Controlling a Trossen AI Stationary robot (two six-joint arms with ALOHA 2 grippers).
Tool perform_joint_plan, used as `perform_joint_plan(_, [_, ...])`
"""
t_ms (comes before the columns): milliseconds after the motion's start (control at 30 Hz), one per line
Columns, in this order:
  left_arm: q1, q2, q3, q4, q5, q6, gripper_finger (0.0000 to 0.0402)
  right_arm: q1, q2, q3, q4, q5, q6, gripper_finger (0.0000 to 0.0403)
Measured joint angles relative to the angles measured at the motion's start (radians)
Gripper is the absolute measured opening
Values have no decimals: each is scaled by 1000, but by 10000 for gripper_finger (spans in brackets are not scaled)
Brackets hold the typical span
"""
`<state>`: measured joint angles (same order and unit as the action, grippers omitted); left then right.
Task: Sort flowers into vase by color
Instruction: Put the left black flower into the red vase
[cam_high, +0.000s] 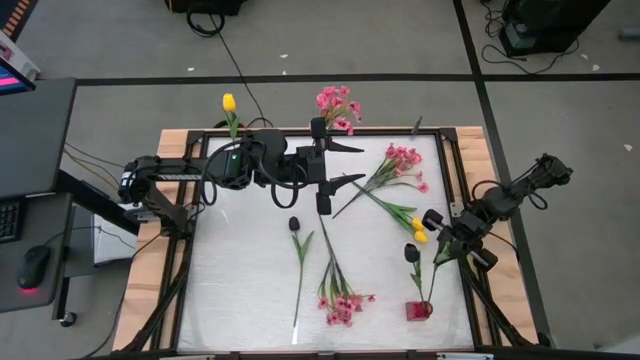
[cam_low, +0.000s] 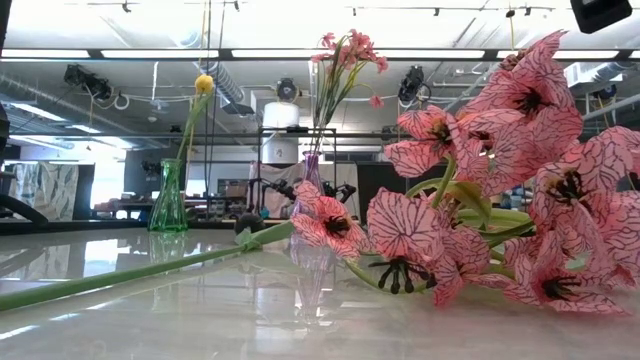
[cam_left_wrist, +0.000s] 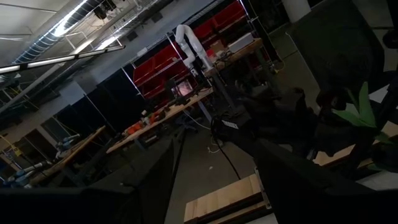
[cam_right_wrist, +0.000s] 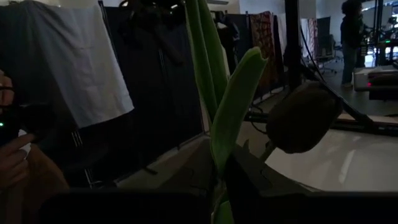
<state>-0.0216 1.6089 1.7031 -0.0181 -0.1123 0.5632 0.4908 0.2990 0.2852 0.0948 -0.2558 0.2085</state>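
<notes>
Bench (cam_high: 250, 300): white top in a wooden frame, flowers strewn on it, vases along the far edge and one near the front right.
Green vase (cam_low: 168, 205): far edge, left; holds one yellow tulip (cam_high: 229, 103). Sorted.
Clear vase (cam_low: 312, 175): far edge, middle; holds a pink spray (cam_high: 337, 108). Sorted.
Red vase (cam_high: 418, 311): front right of the bench; a stem rises from it toward the right pincer, so a dark tulip (cam_high: 411, 252) appears to be going in or already standing there; cannot tell which.
Right pincer (cam_high: 440, 243): over the right side of the bench, closed narrow on a green stem; the right wrist view shows leaf and dark tulip head just past the fingers.
Left pincer (cam_high: 338, 163): far middle of the bench, just beside the clear vase, jaws wide, holding nothing seen.
Loose, pink: one spray (cam_high: 403, 165) right of centre, one spray (cam_high: 342, 303) near the front.
Loose, yellow: two tulips (cam_high: 417, 229) beside the right pincer, their stems crossing the pink spray's stem.
Loose, dark: one tulip (cam_high: 295, 225) left of centre, stem pointing to the front.
Progress, judged: two flowers placed, one in hand, five left on the bench; well under half done.
</notes>
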Motion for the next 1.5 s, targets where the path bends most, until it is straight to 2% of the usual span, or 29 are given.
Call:
perform_joint_plan(633, [0,0,0,0,0,0,233,1,10,0,28,-105,2,45])
perform_joint_plan(1067, [0,0,0,0,0,0,233,1,23,0,40,-137,35,122])
perform_joint_plan(1500, [0,0,0,0,0,0,233,1,43,0,47,-174,84,151])
